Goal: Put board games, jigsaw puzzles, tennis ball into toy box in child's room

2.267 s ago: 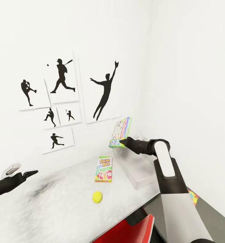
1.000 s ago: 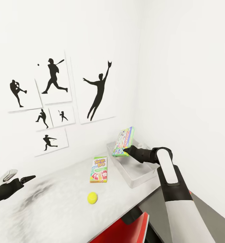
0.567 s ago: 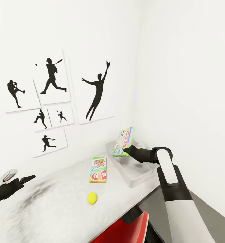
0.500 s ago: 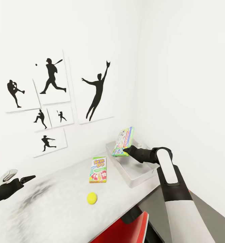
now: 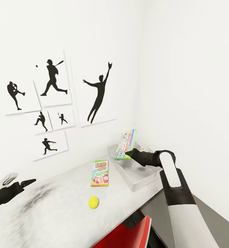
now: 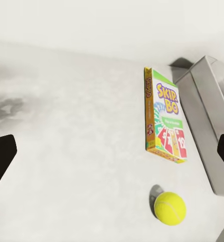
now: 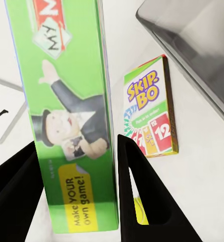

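While right claw (image 5: 128, 152) pinches green board game (image 7: 74, 116) above toy box (image 5: 135, 174), left claw (image 5: 26, 181) spread, wrist reveals Monopoly cover.

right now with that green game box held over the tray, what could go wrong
The right end effector pinches the green board game upright by its lower edge; released like this, it may tip over the toy box rim or stay leaning inside. A swing toward the table could knock the Skip-Bo box or tennis ball.

right tool (image 5: 127, 153) gripping green board game (image 5: 124, 144) above toy box (image 5: 135, 175)
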